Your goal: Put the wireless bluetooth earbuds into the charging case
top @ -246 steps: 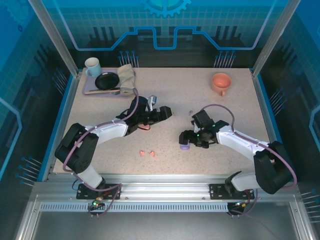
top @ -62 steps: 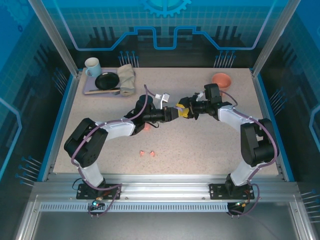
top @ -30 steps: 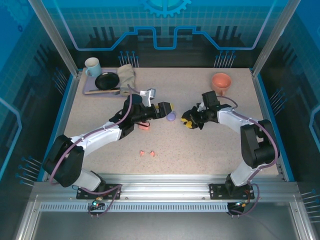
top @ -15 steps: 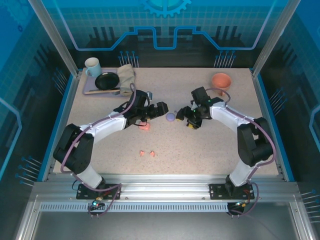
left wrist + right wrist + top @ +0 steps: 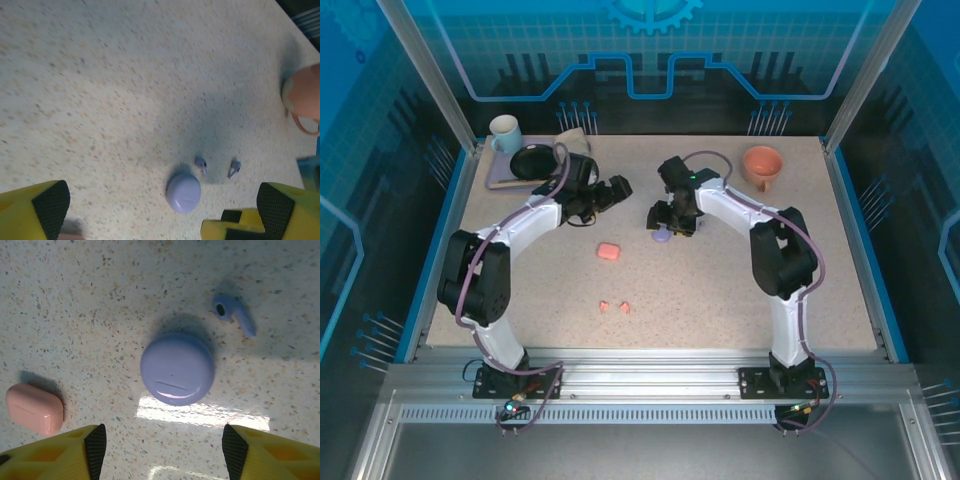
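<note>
1. The purple case (image 5: 662, 237) lies shut on the counter (image 5: 740, 290)
2. Two purple buds (image 5: 201, 164) lie loose just beside that case, touching neither it nor each other, on its side toward the cup (image 5: 761, 163)
3. The right pincer (image 5: 165, 447) hangs right over the purple case, jaws partly open, holding nothing
4. The left pincer (image 5: 612, 190) sits left of the purple case and farther back, jaws wide and empty
5. The pink case (image 5: 609, 251), shut, lies left of the purple case; two pink buds (image 5: 614, 306) lie well apart from it, toward the near edge
</note>
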{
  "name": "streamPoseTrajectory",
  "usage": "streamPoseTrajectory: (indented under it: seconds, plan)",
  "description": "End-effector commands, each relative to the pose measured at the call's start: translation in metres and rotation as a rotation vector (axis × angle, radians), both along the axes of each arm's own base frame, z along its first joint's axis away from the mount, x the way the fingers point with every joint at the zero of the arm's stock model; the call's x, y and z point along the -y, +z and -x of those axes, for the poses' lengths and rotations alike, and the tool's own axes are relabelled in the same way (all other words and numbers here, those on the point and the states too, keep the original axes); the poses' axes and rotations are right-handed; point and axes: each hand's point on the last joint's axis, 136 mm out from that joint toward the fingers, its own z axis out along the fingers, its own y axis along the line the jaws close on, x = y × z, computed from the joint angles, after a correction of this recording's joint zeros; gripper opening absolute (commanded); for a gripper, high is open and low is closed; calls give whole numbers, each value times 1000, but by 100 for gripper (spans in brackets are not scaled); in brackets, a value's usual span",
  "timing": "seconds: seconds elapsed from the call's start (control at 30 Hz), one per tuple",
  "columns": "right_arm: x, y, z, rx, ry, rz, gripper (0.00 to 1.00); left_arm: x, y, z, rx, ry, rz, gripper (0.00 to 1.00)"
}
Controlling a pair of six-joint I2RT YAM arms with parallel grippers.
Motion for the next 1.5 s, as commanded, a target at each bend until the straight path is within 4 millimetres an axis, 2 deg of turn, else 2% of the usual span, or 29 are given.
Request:
streamPoseTrajectory:
  seconds: [0.0, 0.5, 0.6, 0.9, 1.0, 1.03, 1.17, 1.27, 1.33, 1.47]
  plan:
    - [9, -10, 4, -36, 19, 111, 66, -5, -3, -3, -46, 14, 34, 99]
    - [-11, -34, -12, -74, 40, 177, 65, -8, -1, -10, -29, 12, 87, 99]
    - [-12, -48, -11, -98, 46, 200, 65, -10, -1, -11, -27, 18, 97, 98]
    - [-10, -60, -12, -108, 45, 245, 63, -9, 3, -12, -13, 21, 118, 98]
    - [-10, -64, -11, -112, 44, 254, 61, -8, 4, -12, -12, 19, 126, 98]
    - [-11, -65, -10, -115, 46, 255, 57, -8, 3, -12, -13, 20, 129, 98]
    - [-15, -60, -7, -103, 60, 255, 41, -8, 4, -11, -13, 20, 135, 98]
    - [-16, -49, -1, -86, 62, 245, 35, -8, 6, -9, -11, 19, 135, 99]
    - [-15, -37, 5, -69, 52, 229, 35, -8, 7, -6, -13, 19, 136, 98]
    - [-2, -27, 25, -68, 23, 226, 34, -8, 12, -1, -8, 10, 146, 98]
